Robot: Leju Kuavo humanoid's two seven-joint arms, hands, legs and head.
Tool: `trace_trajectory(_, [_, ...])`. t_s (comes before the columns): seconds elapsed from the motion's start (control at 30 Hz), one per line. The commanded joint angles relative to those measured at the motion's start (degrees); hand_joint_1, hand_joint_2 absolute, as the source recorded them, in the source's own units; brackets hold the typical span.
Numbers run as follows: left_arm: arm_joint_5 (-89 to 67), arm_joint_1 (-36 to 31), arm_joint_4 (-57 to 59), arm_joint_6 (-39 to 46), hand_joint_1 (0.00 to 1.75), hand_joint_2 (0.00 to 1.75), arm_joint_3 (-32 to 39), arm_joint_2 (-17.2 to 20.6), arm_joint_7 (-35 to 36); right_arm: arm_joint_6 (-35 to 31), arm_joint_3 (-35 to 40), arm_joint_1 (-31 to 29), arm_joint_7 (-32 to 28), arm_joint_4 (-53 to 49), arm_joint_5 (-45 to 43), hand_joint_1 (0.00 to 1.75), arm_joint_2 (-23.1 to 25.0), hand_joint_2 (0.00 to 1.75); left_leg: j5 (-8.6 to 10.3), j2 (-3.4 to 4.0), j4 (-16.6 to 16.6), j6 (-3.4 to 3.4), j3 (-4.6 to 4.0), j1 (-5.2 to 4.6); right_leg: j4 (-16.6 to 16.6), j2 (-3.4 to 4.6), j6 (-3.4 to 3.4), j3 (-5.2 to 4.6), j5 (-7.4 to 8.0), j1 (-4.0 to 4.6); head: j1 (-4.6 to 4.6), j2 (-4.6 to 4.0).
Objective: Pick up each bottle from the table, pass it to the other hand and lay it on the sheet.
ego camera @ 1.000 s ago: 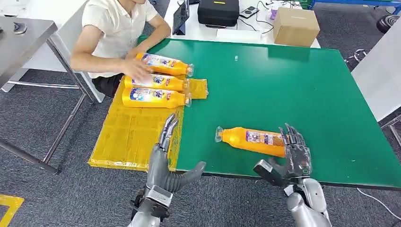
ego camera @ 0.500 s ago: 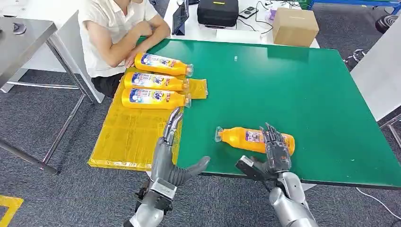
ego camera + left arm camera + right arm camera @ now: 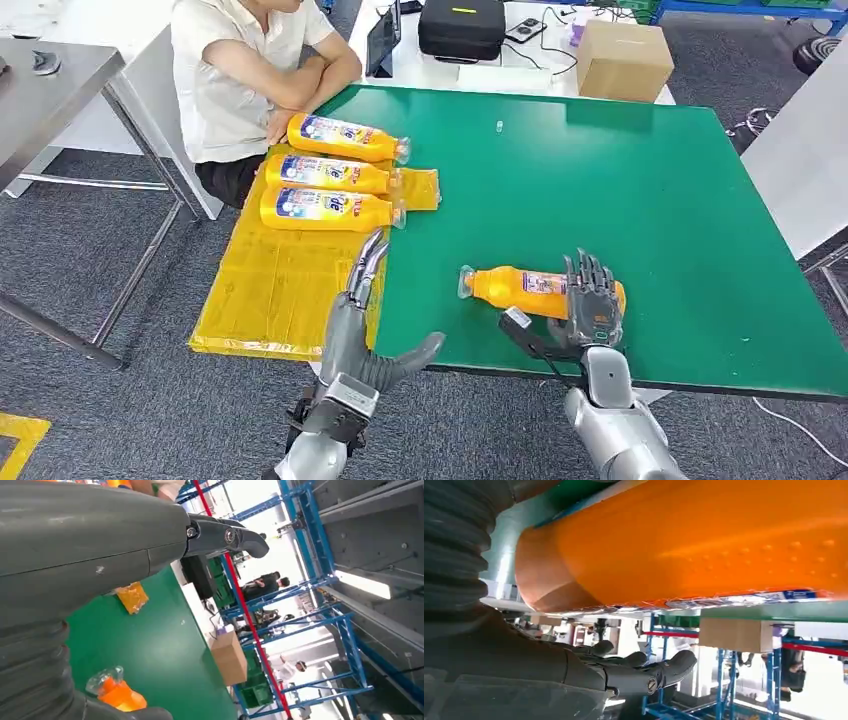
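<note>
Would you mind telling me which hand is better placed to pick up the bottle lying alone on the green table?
The right hand: its fingers are spread over the base end of the orange bottle. The left hand hangs open by the yellow sheet, apart from that bottle.

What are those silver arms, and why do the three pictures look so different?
They belong to a robot. The big picture is from a camera high on its body, looking down at a green table. The other two come from cameras at its wrists, so they look tilted. Three orange bottles lie on a yellow sheet beside a seated person. A fourth bottle lies on the table. The right hand reaches over it with fingers spread; I cannot tell whether it grips. The left hand is open, holding nothing.
</note>
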Motion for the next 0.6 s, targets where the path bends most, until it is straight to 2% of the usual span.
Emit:
trace_trajectory(0.03, [-0.24, -0.23, 1.21, -0.06, 0.0, 1.75, 1.62, -0.02, 0.84, 1.65, 2.49, -1.36, 0.69, 5.38, -0.82, 0.0, -1.33, 1.75, -0.02, -0.04, -0.06, -0.1, 0.12, 0.03, -0.03, -0.01, -0.1, 0.11, -0.04, 0.03, 0.0, 0.0])
trace_trajectory(0.13, [-0.44, -0.14, 1.27, -0.38, 0.0, 1.75, 1.69, -0.11, 1.1, 3.2, 2.64, -1.54, 0.27, 5.83, -1.71, 0.0, -1.42, 1.75, -0.02, -0.03, -0.05, -0.09, 0.13, 0.03, -0.05, -0.01, -0.1, 0.13, -0.03, 0.03, 0.02, 0.0])
trace_trajectory(0.23, [-1.03, 0.07, 1.22, -0.74, 0.0, 1.75, 2.11, -0.36, 1.93, 8.77, 3.47, -1.33, 1.7, 6.24, -2.34, 0.0, -1.57, 1.75, -0.02, -0.05, -0.06, -0.1, 0.13, 0.04, -0.06, -0.02, -0.1, 0.14, -0.03, 0.04, 0.0, 0.0])
trace_trajectory(0.33, [-1.41, 0.05, 1.25, -1.17, 0.0, 1.75, 2.33, -0.48, 2.25, 11.14, 3.48, -0.97, 1.45, 6.49, -4.05, 0.0, -1.55, 1.75, -0.01, -0.06, -0.05, -0.1, 0.18, 0.05, -0.06, -0.04, -0.1, 0.17, -0.02, 0.05, 0.02, 0.0])
trace_trajectory(0.37, [-1.47, -0.05, 1.32, -1.35, 0.0, 1.75, 2.29, -0.46, 2.28, 11.76, 2.9, -0.82, -0.08, 6.78, -5.93, 1.4, -1.69, 1.75, -0.01, -0.07, -0.04, -0.08, 0.21, 0.06, -0.07, -0.06, -0.08, 0.18, -0.02, 0.06, 0.0, 0.0])
trace_trajectory(0.4, [-1.44, -0.11, 1.38, -1.46, 0.0, 1.75, 2.27, -0.44, 2.28, 11.94, 2.57, -0.83, -1.2, 7.26, -7.14, 1.73, -1.85, 1.75, 0.01, -0.11, -0.07, -0.11, 0.29, 0.06, -0.09, -0.1, -0.12, 0.25, -0.03, 0.06, 0.02, 0.0])
trace_trajectory(0.53, [-1.44, -0.09, 1.3, -1.7, 0.0, 1.75, 2.19, -0.27, 2.28, 11.87, 1.67, -0.28, -3.15, 7.8, -9.86, 1.75, -2.25, 1.75, 0.03, -0.16, -0.08, -0.1, 0.42, 0.06, -0.13, -0.14, -0.13, 0.28, -0.02, 0.05, 0.02, 0.0])
trace_trajectory(0.6, [-1.36, 0.01, 1.24, -1.94, 0.0, 1.75, 2.18, 0.01, 2.24, 10.35, 0.2, 0.68, -6.95, 7.33, -13.43, 1.75, -2.07, 1.75, 0.03, -0.16, -0.09, -0.11, 0.42, 0.05, -0.13, -0.13, -0.15, 0.26, -0.02, 0.05, 0.02, 0.0])
